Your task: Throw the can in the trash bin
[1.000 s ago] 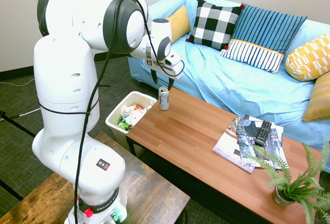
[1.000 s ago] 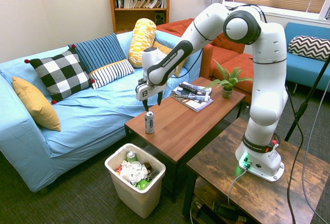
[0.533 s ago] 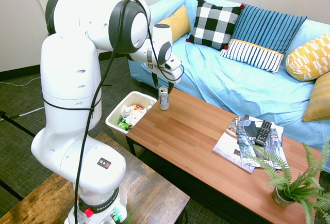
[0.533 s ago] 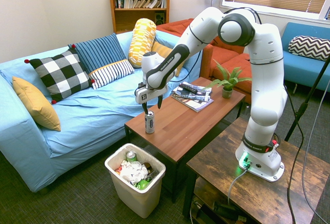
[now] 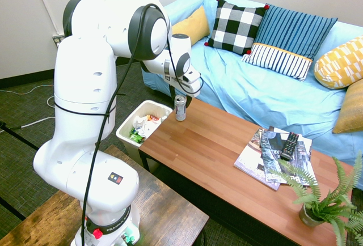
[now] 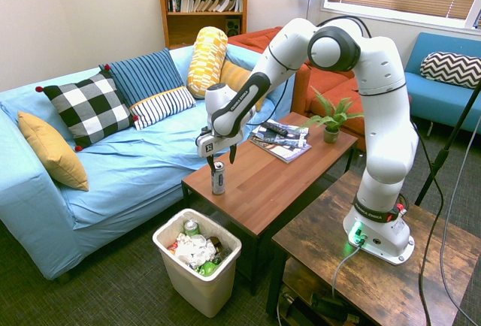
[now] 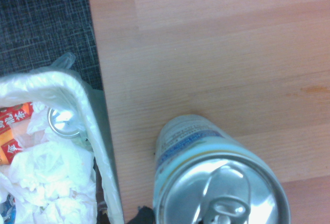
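So going left to right in the second exterior view: the small off-white plastic trash bin (image 6: 197,260) full of crumpled white paper sits on the floor just beside the table's end. Right above it, the slim silver metal can (image 6: 218,178) stands upright near the corner of the reddish-brown wooden coffee table (image 6: 293,164). The white arm's two-finger gripper (image 6: 219,159) hangs over the can, fingers spread wide either side of its top, not gripping anything.

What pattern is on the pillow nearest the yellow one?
Black-and-white check pillow, clearest in the second exterior view.

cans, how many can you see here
2: the can upright at the coffee table's end, under the gripper; another inside the trash bin. Paper may hide more.
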